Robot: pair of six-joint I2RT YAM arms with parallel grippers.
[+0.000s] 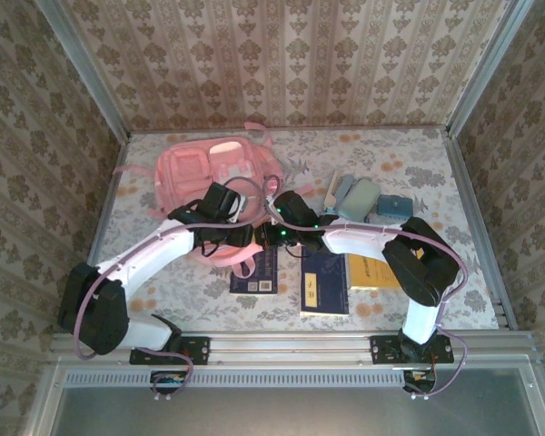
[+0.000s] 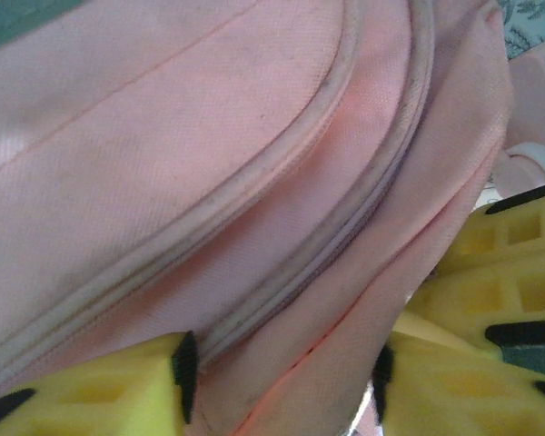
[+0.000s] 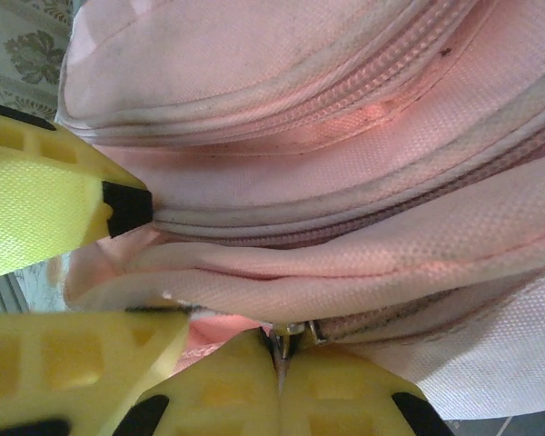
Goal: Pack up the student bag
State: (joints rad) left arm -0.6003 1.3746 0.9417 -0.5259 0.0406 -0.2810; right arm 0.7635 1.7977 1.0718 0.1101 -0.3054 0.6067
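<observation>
1. The right gripper point(image 3: 280, 361) is clamped tip to tip on a small metal zip pull point(image 3: 292, 333) of the bag point(image 3: 345, 227).
2. The left gripper point(image 2: 282, 381) has its jaws apart on either side of a fold of the bag. Whether they pinch it cannot be told.
3. Both grippers sit close together at the bag's near edge, the left one's yellow fingers point(image 3: 45, 195) just beside the right's.
4. The bag lies flat on the far left part of the table point(image 1: 436, 163), pockets up.
5. Nearer the arms lie two dark blue books point(image 1: 324, 282) and a yellow book point(image 1: 374, 271).
6. Grey-blue pouches point(image 1: 356, 195) sit to the bag's right.
</observation>
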